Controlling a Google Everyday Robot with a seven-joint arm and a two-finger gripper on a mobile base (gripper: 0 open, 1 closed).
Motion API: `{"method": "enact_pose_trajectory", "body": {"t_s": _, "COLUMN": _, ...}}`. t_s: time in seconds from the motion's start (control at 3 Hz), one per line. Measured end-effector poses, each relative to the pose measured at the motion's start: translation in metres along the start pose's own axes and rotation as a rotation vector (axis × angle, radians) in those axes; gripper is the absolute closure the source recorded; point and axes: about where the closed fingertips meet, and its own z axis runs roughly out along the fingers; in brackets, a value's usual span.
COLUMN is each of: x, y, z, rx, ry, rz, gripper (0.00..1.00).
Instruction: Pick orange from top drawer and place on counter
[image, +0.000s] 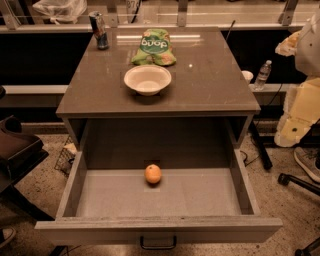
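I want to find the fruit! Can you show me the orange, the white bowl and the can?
orange (153, 174), camera view, middle of its skin.
white bowl (147, 90), camera view, its front wall.
can (99, 31), camera view, its side.
gripper: not in this view.

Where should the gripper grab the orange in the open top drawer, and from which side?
Probably take the orange across its widest middle, coming down from above. It is round and lies on the floor of the top drawer, close to the back wall, so set the jaws left and right of it, where the floor is bare. The gripper is not in view.
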Motion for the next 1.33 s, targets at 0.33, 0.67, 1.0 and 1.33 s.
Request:
{"method": "enact_pose_trajectory", "body": {"t_s": 0.33, "x": 0.000, "y": 0.000, "z": 0.000, "rx": 0.000, "ry": 0.000, "rz": 0.000, "gripper": 0.00}}
{"method": "enact_pose_trajectory", "body": {"t_s": 0.67, "x": -0.002, "y": 0.001, "z": 0.012, "rx": 0.008, "ry": -0.038, "rz": 0.003, "gripper": 0.00}}
{"method": "enact_pose_trajectory", "body": {"t_s": 1.0, "x": -0.009, "y": 0.005, "z": 0.046, "rx": 0.032, "ry": -0.147, "rz": 0.011, "gripper": 0.00}}
{"method": "enact_pose_trajectory", "body": {"t_s": 1.33, "x": -0.011, "y": 0.031, "z": 0.105, "rx": -0.004, "ry": -0.286, "rz": 0.017, "gripper": 0.00}}
